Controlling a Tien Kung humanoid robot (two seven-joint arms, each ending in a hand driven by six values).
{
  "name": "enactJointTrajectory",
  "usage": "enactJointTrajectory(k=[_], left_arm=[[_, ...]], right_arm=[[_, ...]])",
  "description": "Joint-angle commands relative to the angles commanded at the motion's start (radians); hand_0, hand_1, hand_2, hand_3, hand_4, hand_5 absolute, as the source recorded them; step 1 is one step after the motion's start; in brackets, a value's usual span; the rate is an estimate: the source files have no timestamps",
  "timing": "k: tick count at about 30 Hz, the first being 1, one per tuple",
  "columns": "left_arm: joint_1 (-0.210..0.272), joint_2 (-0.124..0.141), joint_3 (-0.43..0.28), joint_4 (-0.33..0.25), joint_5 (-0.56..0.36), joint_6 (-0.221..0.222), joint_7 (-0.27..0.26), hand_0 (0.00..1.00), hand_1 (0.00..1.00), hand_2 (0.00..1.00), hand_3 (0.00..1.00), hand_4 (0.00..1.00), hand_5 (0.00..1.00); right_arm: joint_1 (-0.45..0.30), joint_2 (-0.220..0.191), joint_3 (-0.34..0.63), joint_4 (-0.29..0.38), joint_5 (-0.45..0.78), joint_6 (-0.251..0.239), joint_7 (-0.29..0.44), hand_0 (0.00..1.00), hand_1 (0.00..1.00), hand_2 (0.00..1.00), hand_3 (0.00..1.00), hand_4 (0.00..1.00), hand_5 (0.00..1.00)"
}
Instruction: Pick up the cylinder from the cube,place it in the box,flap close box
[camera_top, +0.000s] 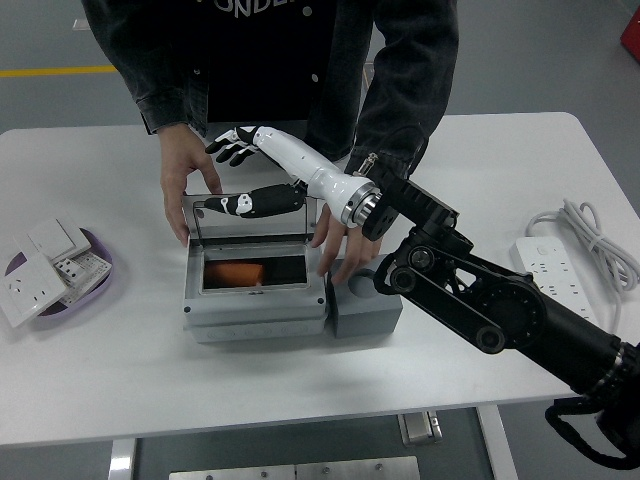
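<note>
At the white table (480, 180), we reach our right arm over the grey box (255, 312), which a person's hands (185, 185) steady at its far side. The lid (250, 215), thin and stiff, looks light; its top edge seems the place to push. Our right hand (245, 175) hovers there, fingers spread, holding nothing. The orange cylinder (235, 273) lies inside the box, below the hand.

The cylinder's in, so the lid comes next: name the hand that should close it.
Right. The right hand is open above the raised lid of the box, behind the cylinder. No left arm shows in the picture. A person's hands steady the box.
</note>
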Motion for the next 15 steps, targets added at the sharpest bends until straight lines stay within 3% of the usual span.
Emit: enactJointTrajectory(k=[9,15], left_arm=[[-0.011,0.003,0.003,0.000,0.002,-0.001,-0.001,0.638,0.671,0.659,0.703,0.755,0.320],[-0.008,0.001,0.001,0.000,0.003,-0.001,0.000,0.638,0.671,0.659,0.702,0.755,0.320]], right_arm=[[0.047,-0.001,-0.041,-0.178,0.067,-0.008,0.016,0.756,0.655,0.682,0.737,0.889,0.428],[0.027,-0.029,-0.086,-0.176,0.072,-0.009,0.014,0.742,0.652,0.680,0.734,0.889,0.428]])
